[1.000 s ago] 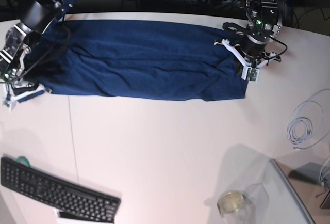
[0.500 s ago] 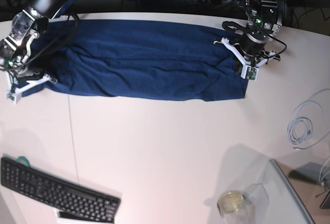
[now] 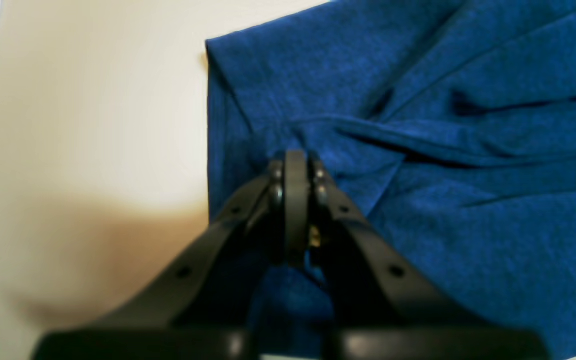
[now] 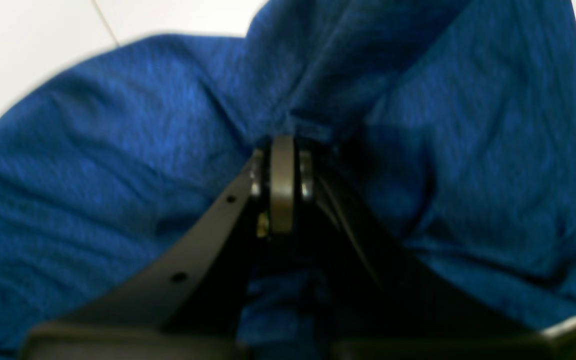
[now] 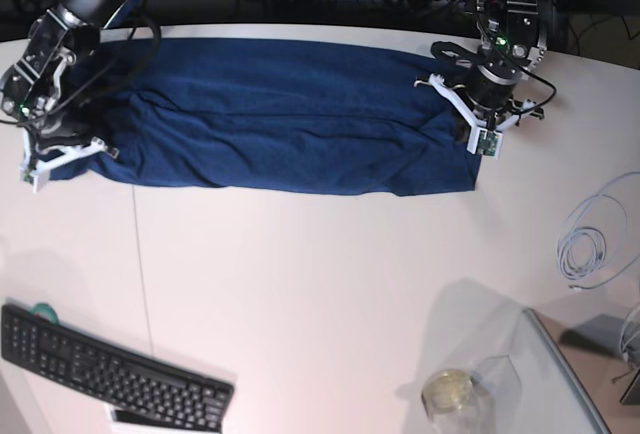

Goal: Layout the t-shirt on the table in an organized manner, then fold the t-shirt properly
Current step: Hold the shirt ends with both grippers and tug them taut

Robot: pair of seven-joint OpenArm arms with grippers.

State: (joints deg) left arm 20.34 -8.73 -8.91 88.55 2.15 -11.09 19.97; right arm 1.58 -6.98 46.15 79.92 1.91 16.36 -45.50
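A: What has changed over the last second?

B: At the left edge of the base view, the right gripper (image 5: 45, 144) has slid a short way inward along the table, holding the lower-left corner of the t-shirt (image 5: 280, 114). The left gripper (image 5: 478, 132), upper right, has not shifted.

A: Are both holding fabric?

B: Yes. In the right wrist view the right gripper's jaws are pressed together with blue knit bunched around their tips. In the left wrist view the left gripper is likewise clamped on a fold just inside the shirt's edge.

A: Where does the shirt lie?

B: Across the upper part of the white tabletop (image 5: 320, 294), as a long band running left to right, wrinkled along its middle. The keyboard (image 5: 110, 372) at lower left and the coiled cable (image 5: 590, 244) at right are well apart from it.

A: What does the next move turn on?

B: The band's long axis runs straight between the two grippers, one at each end. I'd judge they must work together, pulling apart along that axis to flatten it. Neither arm is nearer; each owns its end.
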